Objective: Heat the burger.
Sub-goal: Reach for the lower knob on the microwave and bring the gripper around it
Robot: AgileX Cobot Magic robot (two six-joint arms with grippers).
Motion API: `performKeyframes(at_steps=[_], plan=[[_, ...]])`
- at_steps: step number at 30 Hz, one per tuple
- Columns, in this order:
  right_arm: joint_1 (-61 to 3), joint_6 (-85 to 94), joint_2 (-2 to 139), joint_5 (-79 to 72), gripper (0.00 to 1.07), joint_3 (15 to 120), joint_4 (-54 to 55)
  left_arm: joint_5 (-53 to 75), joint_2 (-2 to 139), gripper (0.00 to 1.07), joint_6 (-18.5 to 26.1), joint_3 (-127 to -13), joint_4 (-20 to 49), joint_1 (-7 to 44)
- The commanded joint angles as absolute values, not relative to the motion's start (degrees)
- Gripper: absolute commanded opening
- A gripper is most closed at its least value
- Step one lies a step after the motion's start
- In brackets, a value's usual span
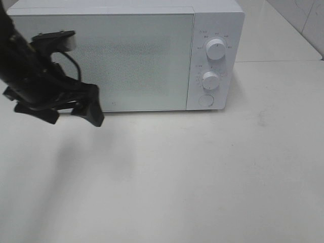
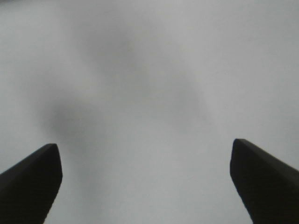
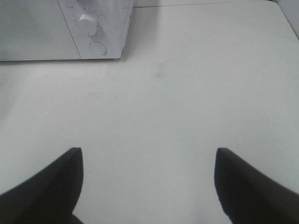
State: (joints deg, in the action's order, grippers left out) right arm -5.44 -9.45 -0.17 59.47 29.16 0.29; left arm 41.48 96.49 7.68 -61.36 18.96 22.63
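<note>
The burger is out of view in every frame. A white microwave [image 1: 142,55] stands at the back of the table with its door shut. My left gripper [image 1: 68,114] hangs in front of the door's lower left part, open, with nothing between its black fingers [image 1: 93,110]. In the left wrist view the left gripper [image 2: 145,161] faces a blurred pale surface. My right gripper [image 3: 148,163] is open over bare table, some way in front of the microwave [image 3: 37,32], and it does not show in the exterior high view.
The microwave's panel carries an upper knob [image 1: 216,49], a lower knob [image 1: 210,79] and a round button [image 1: 205,100]. The white table [image 1: 202,172] stretches in front. A tiled wall [image 1: 304,20] rises at the far right.
</note>
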Motion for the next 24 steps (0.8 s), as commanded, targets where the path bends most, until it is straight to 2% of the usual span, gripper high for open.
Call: performKeyframes(at_steps=[1, 3, 4, 5, 7, 9, 12, 14, 15, 17, 24], plan=[[-5.2, -8.8, -1.7, 59.3, 0.75, 29.1, 0.4, 42.3, 92.8, 0.9, 7.4, -58.0, 18.4, 19.3], [-5.2, -8.8, -1.7, 59.3, 0.75, 29.1, 0.4, 42.3, 88.5, 0.9, 7.4, -53.6, 17.7, 14.8], [-5.2, -8.8, -1.7, 59.3, 0.75, 29.1, 0.4, 42.3, 88.5, 0.9, 7.4, -53.6, 17.7, 14.8], [-5.2, -8.8, -1.7, 59.3, 0.75, 29.1, 0.4, 42.3, 85.2, 0.9, 7.3, -50.9, 17.1, 11.9], [-5.2, -8.8, -1.7, 59.3, 0.75, 29.1, 0.4, 42.3, 83.9, 0.9, 7.3, -50.0, 16.8, 10.8], [-5.2, -8.8, -1.7, 59.3, 0.75, 29.1, 0.4, 44.8, 77.6, 0.9, 6.4, -46.6, 13.9, 7.1], [-5.2, -8.8, -1.7, 59.3, 0.75, 29.1, 0.4, 45.3, 76.1, 0.9, 5.3, -46.0, 12.7, 6.5], [-5.2, -8.8, -1.7, 59.3, 0.75, 29.1, 0.4, 47.6, 72.0, 0.9, 1.3, -44.6, 7.3, 4.9], [-5.2, -8.8, -1.7, 59.3, 0.75, 29.1, 0.4, 47.6, 72.0, 0.9, 1.3, -44.6, 7.3, 4.9], [-5.2, -8.8, -1.7, 59.3, 0.75, 29.1, 0.4, 49.7, 67.7, 0.9, -1.3, -43.3, 2.8, 4.7], [-5.2, -8.8, -1.7, 59.3, 0.75, 29.1, 0.4, 54.8, 58.5, 0.9, -1.5, -40.8, 2.0, 4.7]])
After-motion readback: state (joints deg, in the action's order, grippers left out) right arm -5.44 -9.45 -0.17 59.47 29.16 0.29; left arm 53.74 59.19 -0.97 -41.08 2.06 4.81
